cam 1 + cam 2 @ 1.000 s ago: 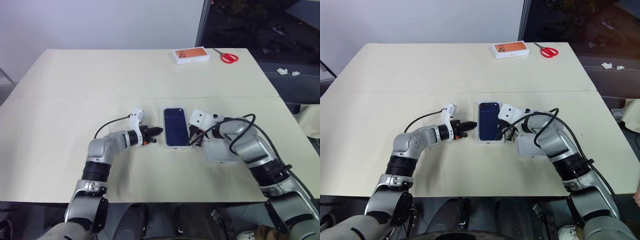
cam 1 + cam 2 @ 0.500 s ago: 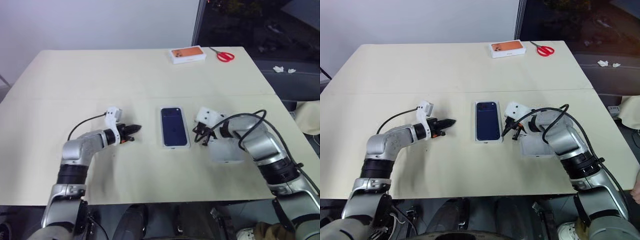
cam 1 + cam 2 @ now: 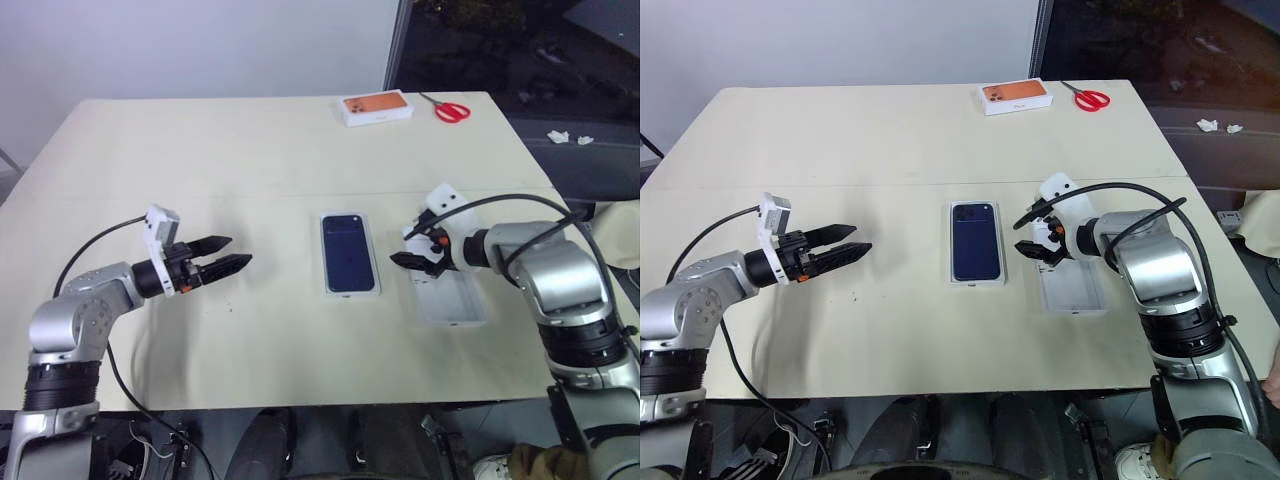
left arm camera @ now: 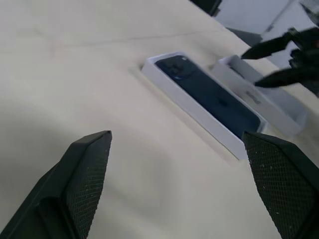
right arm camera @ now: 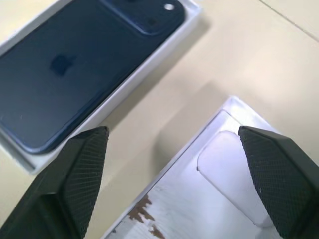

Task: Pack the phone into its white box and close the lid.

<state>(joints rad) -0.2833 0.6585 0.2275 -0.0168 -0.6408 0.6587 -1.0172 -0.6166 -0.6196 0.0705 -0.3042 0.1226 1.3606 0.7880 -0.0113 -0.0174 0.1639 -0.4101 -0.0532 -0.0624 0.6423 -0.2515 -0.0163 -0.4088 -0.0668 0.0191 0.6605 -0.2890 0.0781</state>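
1. One white box [image 4: 185, 110] sits in the middle of the table [image 3: 250, 150], between the two arms. Its top face is dark navy with a camera cluster in the far corner.
2. That navy face is the actual phone lying in the tray. It's the one phone-shaped thing here, and nothing is touching it.
3. One upturned white box lid [image 3: 1072, 290] lies just beside the box on the robot's right, roughly parallel to it. It has one rounded recess and a few brown scuffs on its floor.
4. Two grippers, both empty. The left gripper [image 3: 228, 252] hangs well off to the left of the box with its two fingers spread wide, pointing toward it.
5. The right gripper [image 3: 403, 247] hovers over the far end of the lid, fingers also wide apart and holding nothing. It isn't touching the lid.
6. One orange-topped box [image 3: 377, 108] sits at the far edge of the table.
7. One pair of red-handled scissors [image 3: 452, 110] lies right next to it.
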